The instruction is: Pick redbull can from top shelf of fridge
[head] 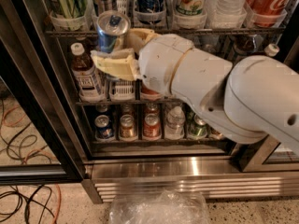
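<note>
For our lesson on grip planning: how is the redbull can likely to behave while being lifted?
The redbull can looks smooth and metallic, so it may slip in the gripper clamping it before the top shelf. Slim, tall and tilted, it would probably tip if set down carelessly.

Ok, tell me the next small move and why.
Probably draw the gripper a little straight back, out of the fridge. It is shut on the redbull can, which is tilted with its lid toward the camera, just in front of the top shelf, so a short level retreat seems safest.
</note>
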Motion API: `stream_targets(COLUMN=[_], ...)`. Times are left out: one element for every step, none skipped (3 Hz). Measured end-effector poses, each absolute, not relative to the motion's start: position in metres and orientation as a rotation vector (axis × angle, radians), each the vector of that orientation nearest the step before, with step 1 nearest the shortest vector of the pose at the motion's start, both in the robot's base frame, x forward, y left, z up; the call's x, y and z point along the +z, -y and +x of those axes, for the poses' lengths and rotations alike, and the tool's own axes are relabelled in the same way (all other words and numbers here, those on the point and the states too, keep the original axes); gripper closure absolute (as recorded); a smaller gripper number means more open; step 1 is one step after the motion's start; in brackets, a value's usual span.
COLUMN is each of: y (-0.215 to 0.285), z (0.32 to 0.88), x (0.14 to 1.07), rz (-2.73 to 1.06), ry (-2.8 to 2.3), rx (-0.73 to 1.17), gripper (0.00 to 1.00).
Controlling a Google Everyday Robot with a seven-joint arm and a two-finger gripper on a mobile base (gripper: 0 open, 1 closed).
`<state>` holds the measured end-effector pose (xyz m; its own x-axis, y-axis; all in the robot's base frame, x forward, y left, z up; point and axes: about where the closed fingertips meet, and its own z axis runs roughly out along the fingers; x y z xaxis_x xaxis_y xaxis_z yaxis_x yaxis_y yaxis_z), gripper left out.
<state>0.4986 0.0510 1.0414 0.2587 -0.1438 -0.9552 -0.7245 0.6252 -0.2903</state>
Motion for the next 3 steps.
stream_targets(y=[-0.062, -0.061, -0.061], z=[0.467, 0.441, 0.441], x=[1.029, 1.016, 1.016], rz=[-0.854, -0.824, -0.824], ry=[-1.321, -1.384, -1.384], rx=[0.495, 0.469, 0.469], gripper=[1.00, 1.00, 1.00])
